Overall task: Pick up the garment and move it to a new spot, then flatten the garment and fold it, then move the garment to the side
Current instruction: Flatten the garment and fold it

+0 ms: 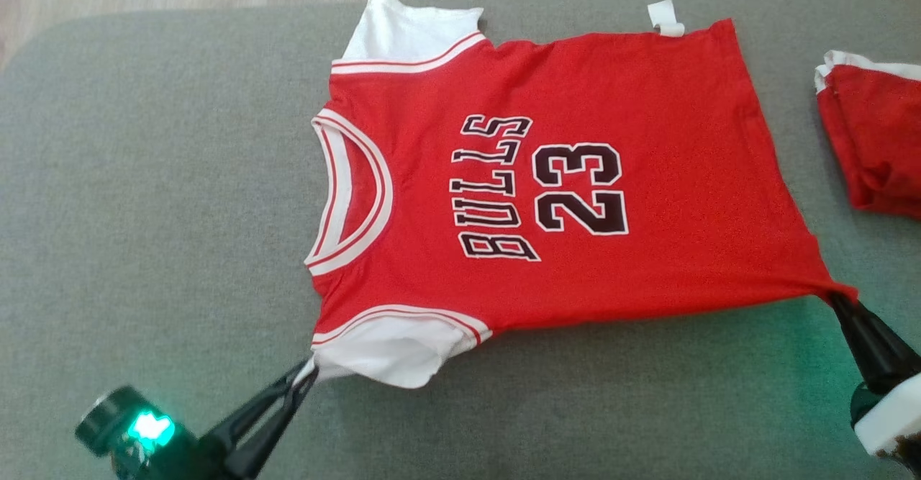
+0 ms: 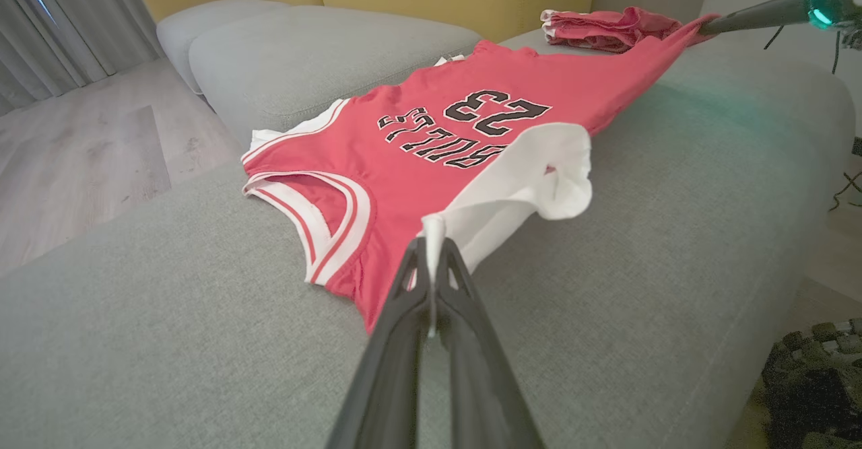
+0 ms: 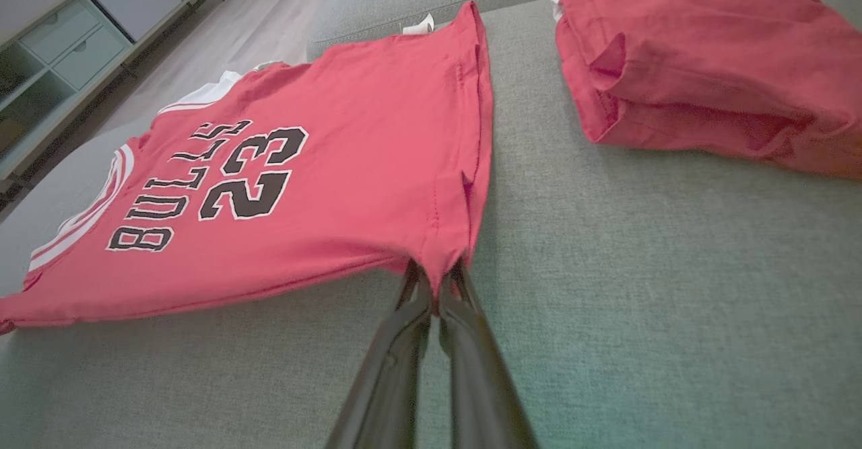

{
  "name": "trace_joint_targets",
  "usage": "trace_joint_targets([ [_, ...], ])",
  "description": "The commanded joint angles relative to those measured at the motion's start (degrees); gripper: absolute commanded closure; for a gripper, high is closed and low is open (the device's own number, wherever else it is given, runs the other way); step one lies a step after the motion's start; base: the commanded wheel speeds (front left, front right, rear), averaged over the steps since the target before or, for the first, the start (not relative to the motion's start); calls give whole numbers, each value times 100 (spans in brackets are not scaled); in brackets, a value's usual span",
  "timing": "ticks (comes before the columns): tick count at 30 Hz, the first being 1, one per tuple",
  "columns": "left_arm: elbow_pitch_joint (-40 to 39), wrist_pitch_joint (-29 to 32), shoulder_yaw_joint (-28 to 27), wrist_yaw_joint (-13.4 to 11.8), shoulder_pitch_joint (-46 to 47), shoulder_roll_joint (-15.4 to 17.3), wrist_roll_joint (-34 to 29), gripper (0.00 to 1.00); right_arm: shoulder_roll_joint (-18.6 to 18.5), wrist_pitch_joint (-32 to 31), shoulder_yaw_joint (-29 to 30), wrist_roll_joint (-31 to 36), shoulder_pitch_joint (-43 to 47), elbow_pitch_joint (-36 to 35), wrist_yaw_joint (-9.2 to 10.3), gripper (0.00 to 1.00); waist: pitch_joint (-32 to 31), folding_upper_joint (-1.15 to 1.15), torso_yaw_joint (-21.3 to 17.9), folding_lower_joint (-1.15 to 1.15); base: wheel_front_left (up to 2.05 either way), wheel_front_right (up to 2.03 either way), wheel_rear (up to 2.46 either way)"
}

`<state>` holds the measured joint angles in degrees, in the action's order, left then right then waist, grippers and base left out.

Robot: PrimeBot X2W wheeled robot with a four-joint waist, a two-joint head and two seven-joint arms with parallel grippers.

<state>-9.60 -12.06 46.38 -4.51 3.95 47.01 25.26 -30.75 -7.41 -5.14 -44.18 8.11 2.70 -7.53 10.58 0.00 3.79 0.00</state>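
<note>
We held both arms low over the couch (image 1: 144, 178): left gripper (image 1: 309, 373) pinched the jersey (image 1: 647, 142) by its white sleeve (image 1: 388, 350), right gripper (image 1: 835, 299) clamped its hem corner; it lay flat, stretched between them.

The garment (image 1: 683, 142), a red jersey with white sleeves and a black "BULLS 23" print, lies spread front-up on the grey cushion (image 1: 144, 178), neck to the left, hem to the right, near edge stretched tight.

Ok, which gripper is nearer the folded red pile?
Right. The right gripper pinches a hem corner of the jersey, close to the folded red pile; the left gripper pinches its white sleeve, at the opposite end.
</note>
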Motion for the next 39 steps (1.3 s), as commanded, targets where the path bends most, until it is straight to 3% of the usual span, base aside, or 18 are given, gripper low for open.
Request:
trace_joint_targets([
  [1,-87,17,-281,44,494,199,-52,100,-100,-124,143,147,-79,-288,4,100,86,0,10,0,0,0,0],
  [12,1083,-46,-316,635,2300,-456,-555,100,308,-847,404,609,-1043,-217,4,100,659,0,98,0,0,0,0],
  [19,1972,-246,-370,923,3518,-818,-957,100,395,-885,355,739,-1967,166,4,100,1021,0,89,0,0,0,0],
  [26,2590,-291,-389,1040,4186,-1060,-1279,100,483,-674,79,789,-2673,609,4,100,1259,0,20,0,0,0,0],
  [27,2626,-291,-412,1045,4223,-1085,-1314,100,495,-626,45,797,-2745,676,4,88,1273,0,13,0,0,0,0],
  [28,2660,-292,-447,1044,4238,-1118,-1329,100,501,-582,9,803,-2811,746,4,44,1284,0,7,0,0,0,0],
  [29,2704,-292,-482,1046,4225,-1157,-1322,78,507,-528,-15,817,-2866,820,4,0,1286,0,1,0,0,0,0],
  [30,2747,-292,-514,1041,4202,-1193,-1321,24,526,-453,-17,849,-2909,899,4,0,1279,0,-3,0,0,0,0],
  [31,2775,-292,-552,1016,4171,-1234,-1328,0,551,-379,-38,871,-2932,964,4,0,1260,0,-3,0,0,0,0],
  [36,2900,-293,-923,678,3596,-1501,-994,0,709,34,-94,842,-2783,1028,4,0,1060,0,-38,0,0,0,0],
  [39,2785,-293,-1248,460,2916,-1809,-460,0,809,211,-78,774,-2541,960,4,0,926,0,-75,0,0,0,0],
])
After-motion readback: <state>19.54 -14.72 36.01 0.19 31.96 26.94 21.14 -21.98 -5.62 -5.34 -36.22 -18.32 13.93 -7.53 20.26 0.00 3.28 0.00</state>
